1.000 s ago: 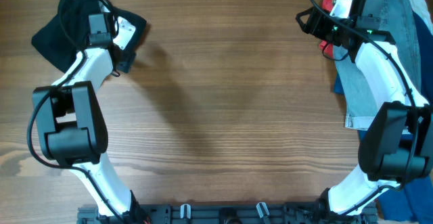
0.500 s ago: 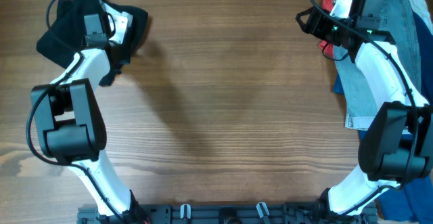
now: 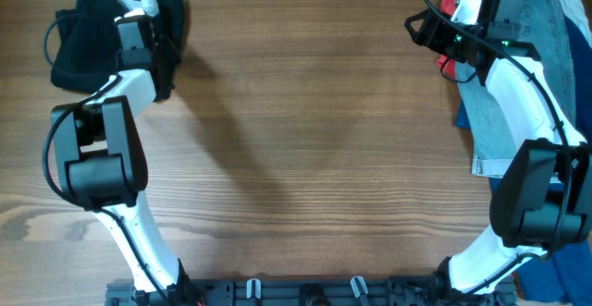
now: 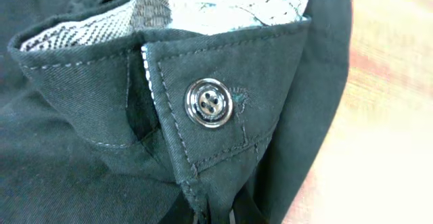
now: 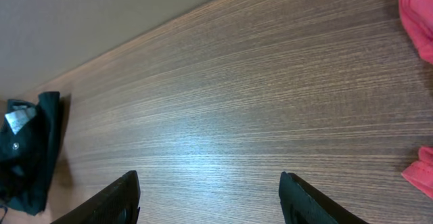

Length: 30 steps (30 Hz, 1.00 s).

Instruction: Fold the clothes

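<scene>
I am at the opening step, as I read it: my left gripper (image 4: 215, 217) has its fingers pressed together on a pinch of the black soft-fabric garment (image 3: 79, 38), just below the waistband corner that carries a dark four-hole button (image 4: 209, 103) and shows the pale patterned lining (image 4: 223, 1). Nothing is folded yet. The garment sits bunched in the far left corner of the wooden table (image 3: 305, 140). From above, its heap runs roughly left to right along the far edge. The waistband end is at the right, where I hold it, and the bulk trails away to the left. I cannot tell where the legs or hem lie in that bundle. My right gripper (image 5: 213, 200) is spread wide and holds nothing. It hangs over bare wood well apart from the garment, near the red cloth (image 5: 416, 14) and the light-blue denim shorts (image 3: 518, 93). The next move, I judge, calls for letting go of the garment in the far left corner, and later laying it flat, with the waistband straight, before any fold
</scene>
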Each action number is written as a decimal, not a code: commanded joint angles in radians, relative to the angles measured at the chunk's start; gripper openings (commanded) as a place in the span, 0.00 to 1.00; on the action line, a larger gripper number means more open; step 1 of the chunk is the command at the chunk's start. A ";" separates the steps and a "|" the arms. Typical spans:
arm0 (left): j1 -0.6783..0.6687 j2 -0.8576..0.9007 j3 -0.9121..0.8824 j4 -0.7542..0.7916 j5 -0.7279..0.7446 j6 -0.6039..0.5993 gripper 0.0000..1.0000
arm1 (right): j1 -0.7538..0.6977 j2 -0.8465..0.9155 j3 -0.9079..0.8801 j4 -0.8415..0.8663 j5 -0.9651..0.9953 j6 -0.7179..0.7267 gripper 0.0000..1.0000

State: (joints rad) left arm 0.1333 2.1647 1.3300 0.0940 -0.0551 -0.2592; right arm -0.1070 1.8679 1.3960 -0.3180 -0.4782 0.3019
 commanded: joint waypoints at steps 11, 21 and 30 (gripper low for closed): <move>0.000 -0.047 -0.002 0.206 -0.047 0.286 1.00 | 0.005 0.002 -0.001 0.003 -0.008 -0.003 0.66; 0.006 -0.143 -0.002 0.172 -0.335 0.413 1.00 | 0.005 0.002 -0.001 0.003 0.008 -0.003 0.66; 0.134 -0.086 -0.002 0.194 -0.101 0.413 1.00 | 0.005 0.002 -0.001 0.003 0.008 -0.003 0.67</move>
State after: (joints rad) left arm 0.2295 2.0422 1.3285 0.2707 -0.2729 0.1383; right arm -0.1070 1.8679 1.3960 -0.3176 -0.4774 0.3019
